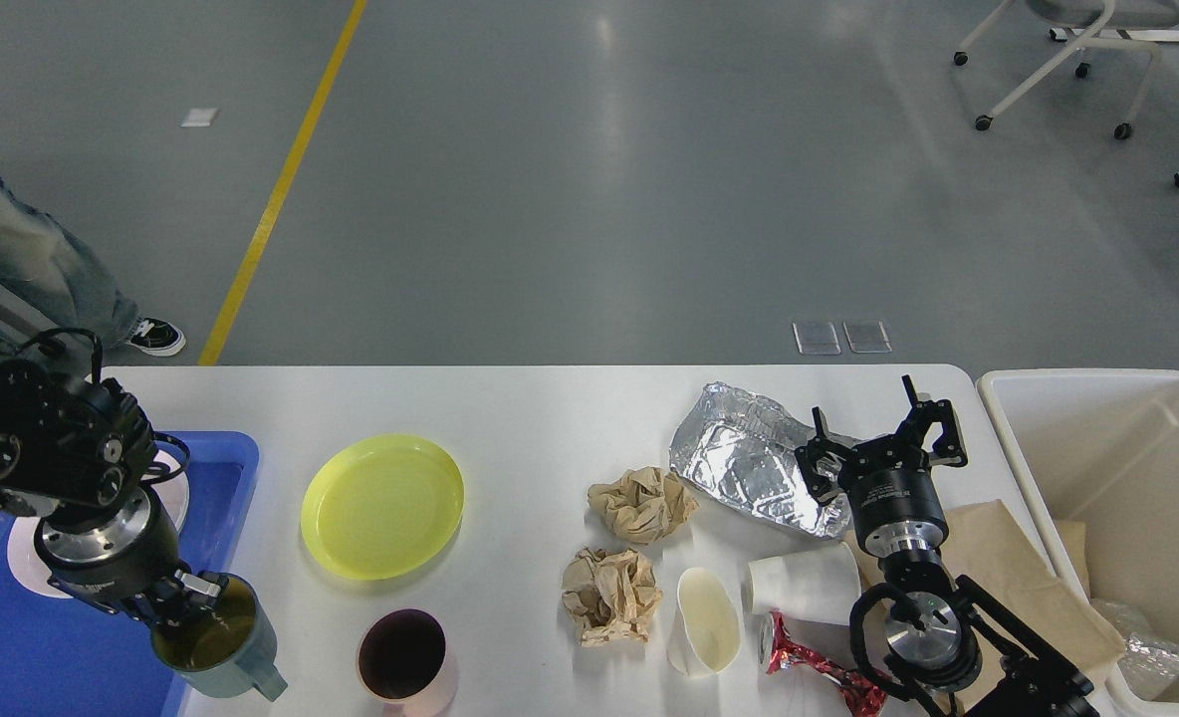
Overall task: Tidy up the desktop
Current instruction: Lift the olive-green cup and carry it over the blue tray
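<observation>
The white desktop [540, 418] holds a yellow plate [381, 505], a pink cup [405, 657], two crumpled brown paper balls [641, 503] [610, 595], crumpled foil [749, 468], two tipped white paper cups [705, 619] [804, 583] and a red wrapper [814, 665]. My left gripper [189, 597] is shut on the rim of a grey-green mug [216, 639] and holds it at the tray's right edge. My right gripper [883, 430] is open and empty, just right of the foil.
A blue tray [72, 657] with a white dish [32, 563] stands at the left. A beige bin [1127, 468] with trash stands at the right. A flat brown paper bag [1023, 578] lies under my right arm. A person's legs [22, 269] stand far left.
</observation>
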Controlling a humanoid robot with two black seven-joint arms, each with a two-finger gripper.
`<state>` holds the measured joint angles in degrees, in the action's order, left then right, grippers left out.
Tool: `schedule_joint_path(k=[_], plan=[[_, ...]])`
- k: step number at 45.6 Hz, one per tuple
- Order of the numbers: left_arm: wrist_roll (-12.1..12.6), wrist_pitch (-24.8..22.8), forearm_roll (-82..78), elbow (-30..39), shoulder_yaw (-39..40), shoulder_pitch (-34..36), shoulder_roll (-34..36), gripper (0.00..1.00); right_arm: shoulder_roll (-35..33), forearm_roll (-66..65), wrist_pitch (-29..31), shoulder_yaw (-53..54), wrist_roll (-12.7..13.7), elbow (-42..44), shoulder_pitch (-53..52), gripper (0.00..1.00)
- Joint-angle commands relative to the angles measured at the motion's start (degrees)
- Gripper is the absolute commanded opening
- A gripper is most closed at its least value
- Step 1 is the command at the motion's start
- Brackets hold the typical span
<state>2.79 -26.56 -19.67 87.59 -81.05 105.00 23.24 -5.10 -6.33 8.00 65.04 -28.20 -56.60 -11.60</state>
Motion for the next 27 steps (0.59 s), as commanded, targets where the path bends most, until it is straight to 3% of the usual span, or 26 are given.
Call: schedule_joint_path(k=[1,9,18,21,27], plan=[[0.11,-8.49,4.37,0.48,-2.53,8.45,0.23,0.00,0.00,0.00,0.00,0.00,-0.01,0.00,0.00,1.00],[-0.07,-20.28,7.36,2.76,-5.87,23.38,-0.03,0.00,0.00,0.00,0.00,0.00,-0.01,0.00,0.00,1.00],[-0.77,-28.44,12.72,4.87,-10.09,40.79,-0.12,0.00,0.00,0.00,0.00,0.00,-0.01,0.00,0.00,1.00],[-2.26,-28.44,14.04,5.05,-11.58,45.10,-0.38,0.00,0.00,0.00,0.00,0.00,-0.01,0.00,0.00,1.00],[-7.53,-28.44,14.22,6.45,-13.16,51.78,-2.05,0.00,0.00,0.00,0.00,0.00,-0.01,0.00,0.00,1.00]])
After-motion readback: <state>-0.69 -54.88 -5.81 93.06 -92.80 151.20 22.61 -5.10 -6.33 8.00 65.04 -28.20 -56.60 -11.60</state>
